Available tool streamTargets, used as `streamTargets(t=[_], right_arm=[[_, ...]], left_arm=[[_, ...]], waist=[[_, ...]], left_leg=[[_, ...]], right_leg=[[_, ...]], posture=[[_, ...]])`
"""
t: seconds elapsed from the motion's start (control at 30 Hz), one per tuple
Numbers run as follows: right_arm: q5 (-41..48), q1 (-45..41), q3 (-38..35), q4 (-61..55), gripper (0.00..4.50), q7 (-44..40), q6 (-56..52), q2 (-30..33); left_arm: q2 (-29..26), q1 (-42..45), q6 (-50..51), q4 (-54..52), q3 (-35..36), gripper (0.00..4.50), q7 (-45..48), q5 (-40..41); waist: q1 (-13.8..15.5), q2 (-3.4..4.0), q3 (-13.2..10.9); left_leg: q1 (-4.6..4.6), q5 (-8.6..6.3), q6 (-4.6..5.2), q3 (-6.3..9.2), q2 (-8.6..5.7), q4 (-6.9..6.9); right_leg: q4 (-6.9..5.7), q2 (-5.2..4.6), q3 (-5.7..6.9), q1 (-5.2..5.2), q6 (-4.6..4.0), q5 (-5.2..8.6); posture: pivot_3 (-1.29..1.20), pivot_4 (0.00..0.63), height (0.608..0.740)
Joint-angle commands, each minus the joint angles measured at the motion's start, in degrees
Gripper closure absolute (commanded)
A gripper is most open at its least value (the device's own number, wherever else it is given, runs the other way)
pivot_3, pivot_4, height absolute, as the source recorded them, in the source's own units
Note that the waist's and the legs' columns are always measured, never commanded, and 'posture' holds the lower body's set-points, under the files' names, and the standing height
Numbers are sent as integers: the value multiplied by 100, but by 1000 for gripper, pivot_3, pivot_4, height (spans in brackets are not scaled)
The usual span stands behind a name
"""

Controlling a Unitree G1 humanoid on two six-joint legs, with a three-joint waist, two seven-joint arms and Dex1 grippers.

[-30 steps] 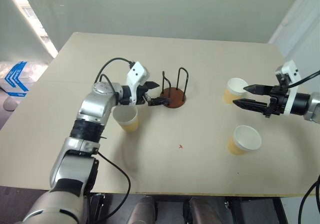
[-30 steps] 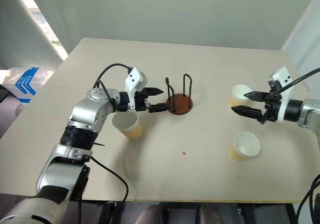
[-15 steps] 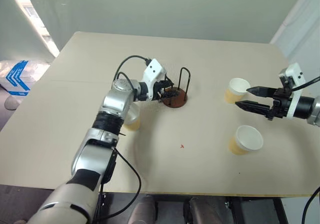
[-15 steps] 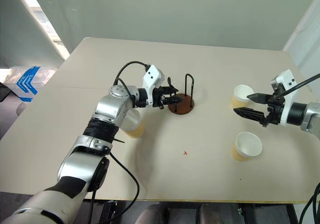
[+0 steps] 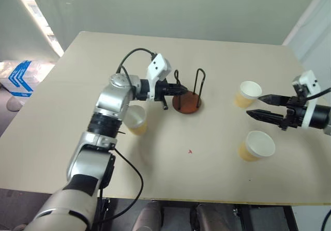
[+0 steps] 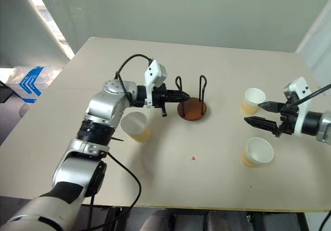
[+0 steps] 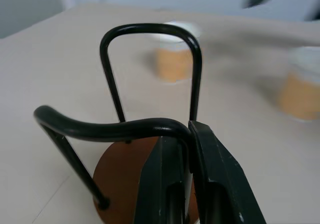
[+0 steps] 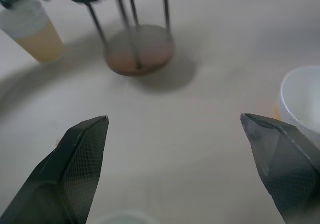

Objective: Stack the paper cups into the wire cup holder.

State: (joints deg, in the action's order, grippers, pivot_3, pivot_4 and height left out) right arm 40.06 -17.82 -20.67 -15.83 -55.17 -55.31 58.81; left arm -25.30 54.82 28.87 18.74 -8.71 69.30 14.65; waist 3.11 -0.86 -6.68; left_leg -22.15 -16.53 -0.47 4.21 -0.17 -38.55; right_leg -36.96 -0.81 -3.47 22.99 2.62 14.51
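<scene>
The wire cup holder [image 5: 187,103], a reddish-brown disc with two black wire loops, stands mid-table. My left gripper [image 5: 181,89] reaches in from the left and is shut on the top of the nearer loop [image 7: 125,130]; its fingers [image 7: 165,169] pinch the wire. One paper cup [image 5: 135,120] stands upright just under my left forearm. Two more paper cups, a farther one [image 5: 248,93] and a nearer one [image 5: 257,144], stand upright on the right. My right gripper [image 5: 254,106] hovers open between those two, empty and pointing left toward the holder [image 8: 140,48].
The beige table [image 5: 196,158] ends at a front edge close to me. A blue and white box [image 5: 18,76] lies on the floor beyond the table's left edge. A small red mark [image 5: 190,151] is on the tabletop.
My left gripper swung right from beside the holder and closed on its nearer wire loop. My right gripper drew back slightly and stays open. The view shifted a little.
</scene>
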Motion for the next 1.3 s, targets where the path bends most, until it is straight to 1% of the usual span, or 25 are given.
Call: streamTargets(t=[0.03,0.17,0.4,0.63,0.77,0.9,1.07,1.13,1.23,1.3], right_arm=[[381,54,-616,-479,0,-70,-175,265],[511,-71,-734,-535,0,74,-230,360],[463,-143,-626,-444,0,197,-99,347],[399,-405,-234,-266,0,222,36,272],[294,-583,-15,-46,0,191,179,277],[182,-701,161,156,0,127,340,300],[91,-802,316,303,0,75,480,291],[54,-842,377,342,0,55,534,277],[7,-920,472,405,0,39,601,253],[-77,-1014,566,499,0,22,709,241]], left_arm=[[-83,-142,242,-712,-166,4452,310,233],[21,-330,358,-1028,-318,4452,202,250],[316,-682,564,-1416,-533,4452,-139,253],[204,-973,566,-1621,-700,4452,-252,116],[144,-1020,318,-1538,-897,4452,-301,-76],[82,-1054,311,-1673,-937,3313,-175,0],[-19,-1026,359,-1753,-789,1518,-208,97],[-108,-1045,362,-1841,-728,884,-198,138],[-271,-1057,436,-1993,-597,884,-187,223],[-479,-1039,490,-2123,-422,884,-134,319]], waist=[[9,0,0],[12,0,0],[-2,1,0],[-20,3,0],[-2,3,0],[-5,4,0],[-9,5,0],[-9,5,0],[-13,5,0],[-21,6,0]], left_leg=[[-3,0,1,0,0,0],[-3,-4,9,2,0,-17],[-2,-1,30,-4,0,-55],[-1,2,34,-5,0,-56],[-2,2,35,-6,0,-56],[-1,2,35,-6,-1,-56],[-2,2,35,-6,-1,-52],[-2,2,35,-6,-1,-52],[-2,2,35,-6,-1,-51],[-1,2,35,-6,-1,-50]], right_leg=[[2,0,-1,1,0,0],[-4,-2,-1,-2,11,-8],[-5,-7,-8,-12,28,-45],[-6,-6,-8,-11,27,-51],[-3,-7,-9,-12,27,-51],[-3,-8,-10,-12,27,-53],[-2,-8,-10,-11,27,-52],[-1,-8,-10,-11,27,-52],[1,-8,-10,-11,27,-52],[0,-8,-10,-11,27,-53]], posture=[[0,150,740],[0,150,740],[0,150,740],[0,150,740],[0,150,740],[0,150,740],[0,150,740],[0,150,740],[0,150,740],[0,150,740]])
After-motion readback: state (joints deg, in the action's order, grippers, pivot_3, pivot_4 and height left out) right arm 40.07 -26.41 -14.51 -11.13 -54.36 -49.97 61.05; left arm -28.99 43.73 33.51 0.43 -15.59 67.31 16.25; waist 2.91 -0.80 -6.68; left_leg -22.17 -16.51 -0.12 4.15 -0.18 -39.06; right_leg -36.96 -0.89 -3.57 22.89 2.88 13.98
